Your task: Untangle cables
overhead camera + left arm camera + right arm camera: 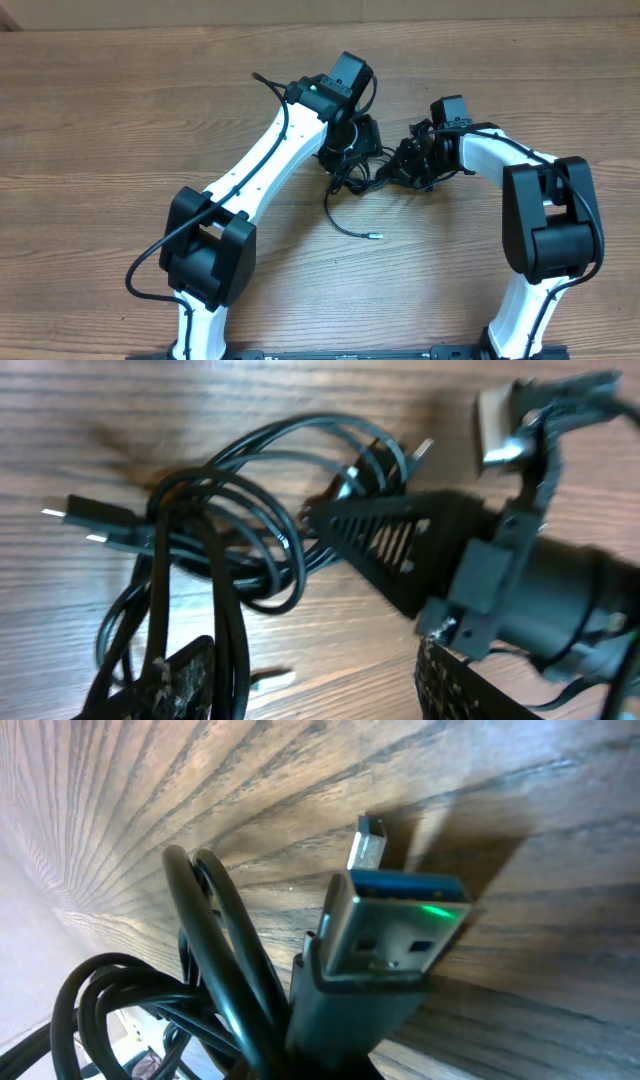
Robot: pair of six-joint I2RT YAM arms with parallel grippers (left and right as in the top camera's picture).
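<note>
The cables (362,168) lie as one knotted bundle of thin black cords near the middle of the wooden tabletop (100,120), a little toward its far edge, with both arms converging on them. One loose tail (345,222) curls out toward the near edge and ends in a small metallic plug (375,236). The left gripper (350,155) hovers over the left side of the bundle. In its wrist view its fingers (180,675) stand well apart, and a few strands drape past one of them, but nothing looks clamped. The right gripper (320,518) has its fingers closed tight at the right side of the knot, apparently pinching a cord. Its own camera sits right against a USB-A plug (395,935) and several looped strands, with the fingers themselves out of sight there. These cords look light, limp and smooth-jacketed, so they should slide easily over each other, yet the loops will likely cinch if pulled hard. The rigid plug housings seem the surest places to take hold, since a thin cord may slip through a shallow pinch. With one side anchored, a sensible next grasp is a single outer loop or the free tail, drawn gently away from the knot. The main risk is dragging the whole bundle across the tabletop instead of separating it.
</note>
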